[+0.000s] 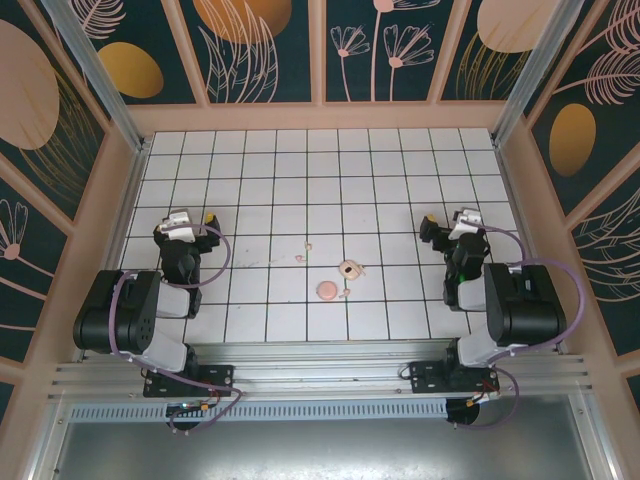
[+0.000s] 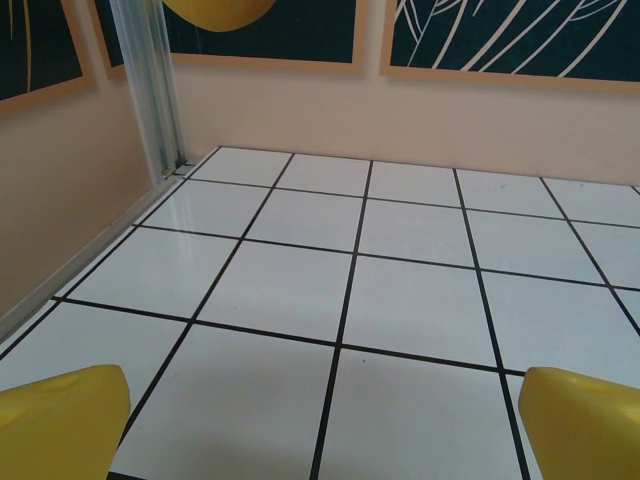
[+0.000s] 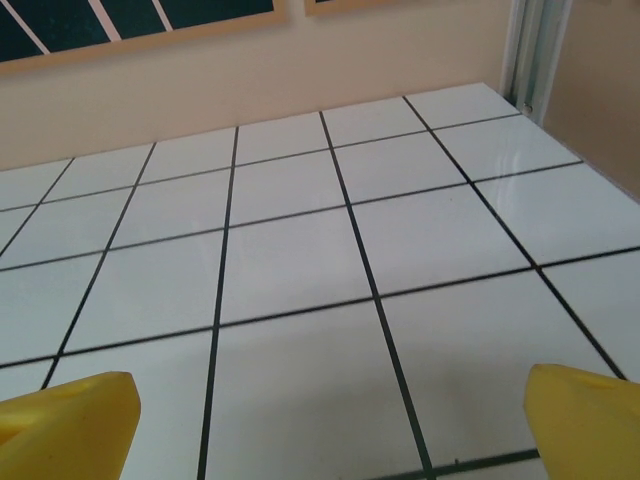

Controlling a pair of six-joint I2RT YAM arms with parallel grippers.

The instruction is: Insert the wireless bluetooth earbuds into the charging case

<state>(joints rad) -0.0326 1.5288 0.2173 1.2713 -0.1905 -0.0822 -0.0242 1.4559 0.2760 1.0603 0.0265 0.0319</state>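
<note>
The charging case (image 1: 326, 291) is a small round salmon-pink disc lying on the white grid table near the front middle. Two tiny pale earbuds (image 1: 308, 243) (image 1: 300, 258) lie a tile or so up and to the left of it, close together. My left gripper (image 1: 187, 217) is held up at the left side, far from them, open and holding nothing; its yellow fingers (image 2: 60, 420) frame bare tiles in the left wrist view. My right gripper (image 1: 450, 217) sits at the right side, likewise open, and its yellow fingers (image 3: 585, 425) stand wide over bare tiles.
A cream ring-shaped piece with a dark centre (image 1: 349, 268) lies just up and right of the case, and a tiny pale scrap (image 1: 345, 293) sits beside the case. Peach walls (image 1: 320, 116) and metal corner posts (image 2: 150, 90) enclose the table.
</note>
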